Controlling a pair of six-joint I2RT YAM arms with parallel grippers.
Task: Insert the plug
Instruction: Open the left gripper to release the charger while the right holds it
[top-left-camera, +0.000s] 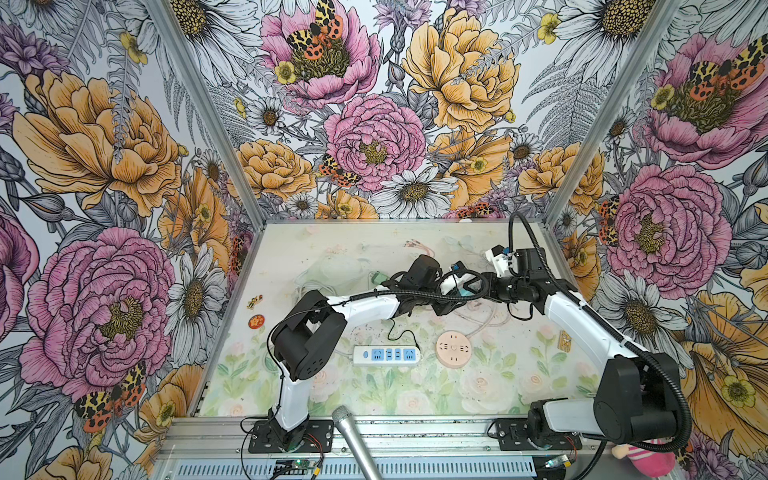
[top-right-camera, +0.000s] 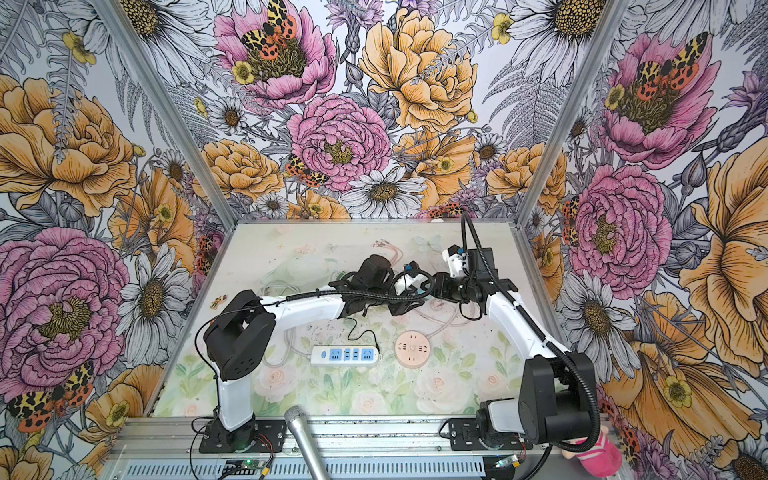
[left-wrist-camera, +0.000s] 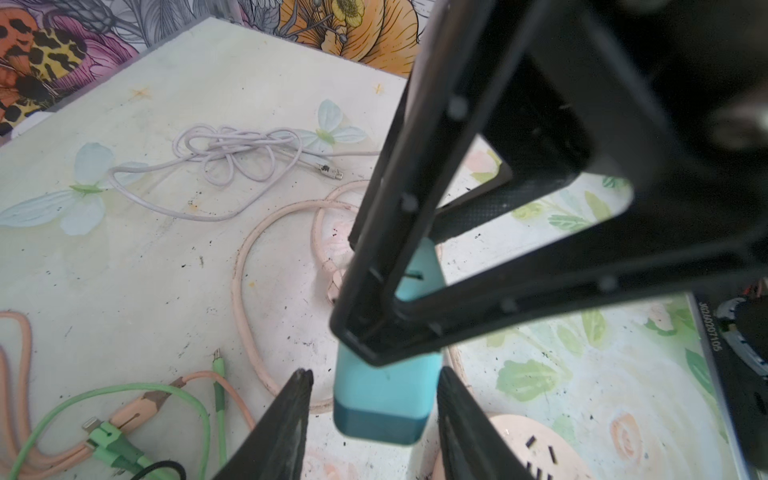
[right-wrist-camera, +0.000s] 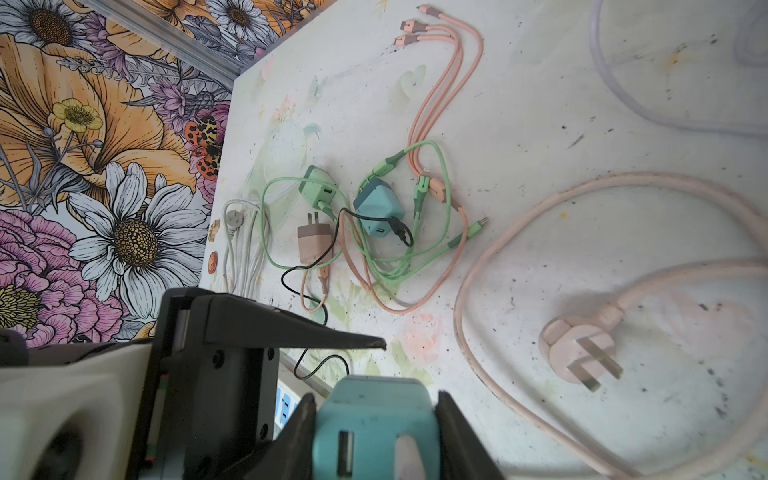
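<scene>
- The table (top-left-camera: 478, 390) has a floral top; in both top views the two arms meet over its middle.
- A white power strip (top-left-camera: 386, 355) lies toward the front, with a round pink socket (top-left-camera: 453, 348) near it on the right.
- The right gripper (right-wrist-camera: 375, 411) is clamped on the teal plug (right-wrist-camera: 365, 419), one finger pressed to each side.
- The left gripper (left-wrist-camera: 375, 374) stands spread around the same plug, with a clear gap on one side.
- The teal plug is behind both outlets and well apart from them.
- A tangle of green and pink cables (right-wrist-camera: 419, 195) lies farther back.
</scene>
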